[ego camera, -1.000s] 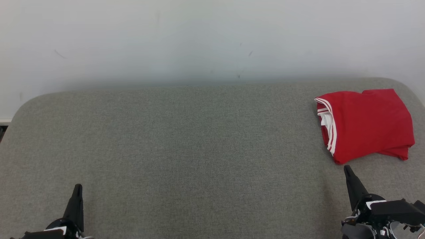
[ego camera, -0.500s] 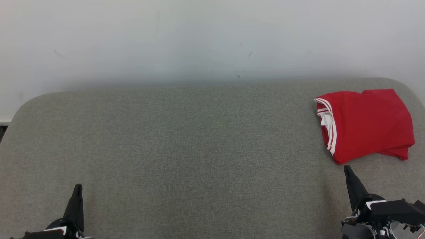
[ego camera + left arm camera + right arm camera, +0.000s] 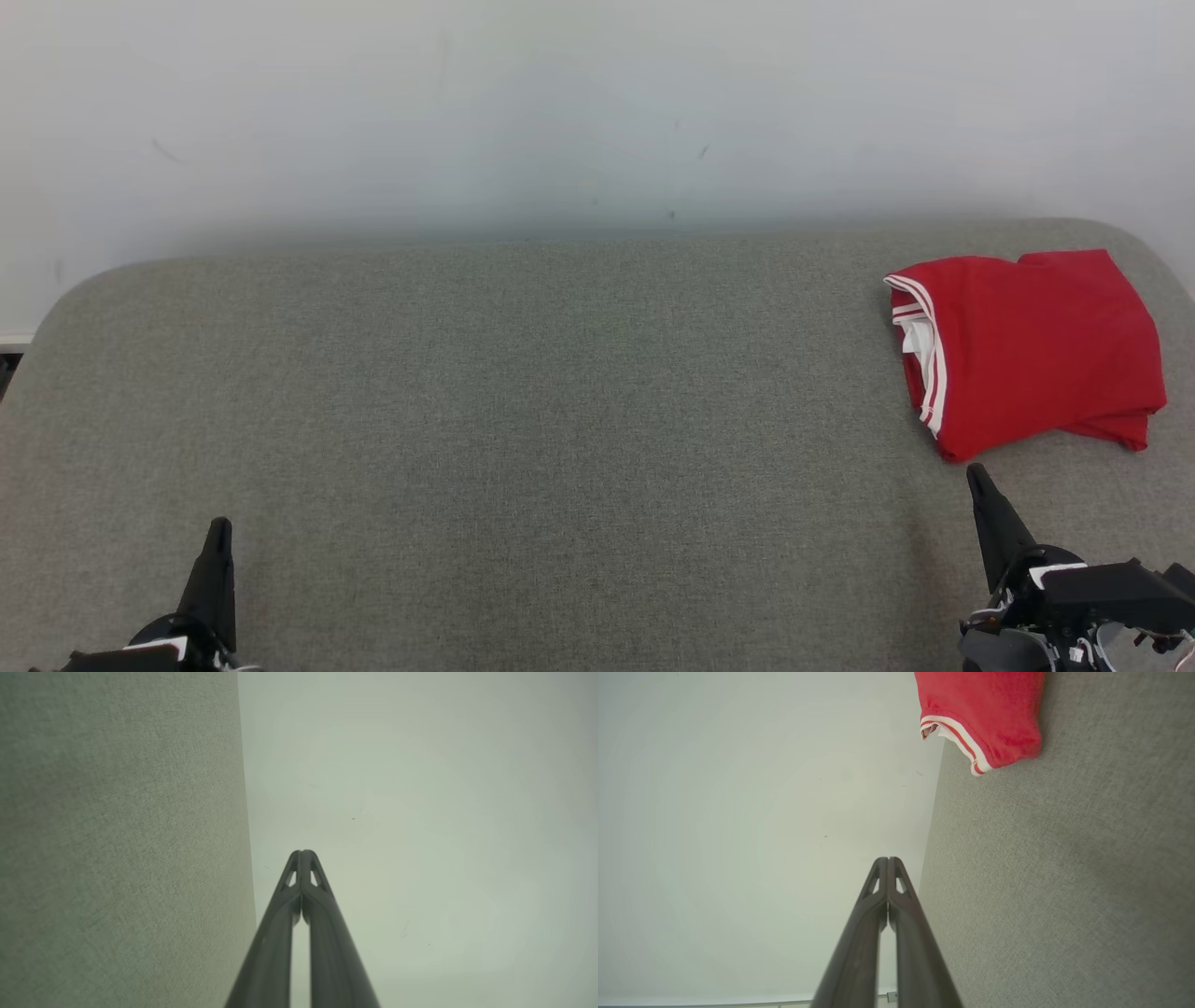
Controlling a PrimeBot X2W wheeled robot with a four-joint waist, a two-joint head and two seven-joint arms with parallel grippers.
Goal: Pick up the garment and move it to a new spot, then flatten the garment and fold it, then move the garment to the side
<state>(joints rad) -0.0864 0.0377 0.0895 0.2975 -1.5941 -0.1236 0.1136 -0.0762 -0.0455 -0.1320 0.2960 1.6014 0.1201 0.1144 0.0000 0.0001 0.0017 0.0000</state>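
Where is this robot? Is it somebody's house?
Likely a robot practice room rather than a home: a wide grey fabric-covered table with rounded corners, a bare white wall behind it, and one folded red garment with white-striped trim lying on it.

Folded red garment (image 3: 1032, 350) on grey table (image 3: 523, 411)

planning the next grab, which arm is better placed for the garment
Right: the right end effector sits just short of the garment; the left end effector is far across the grey surface.
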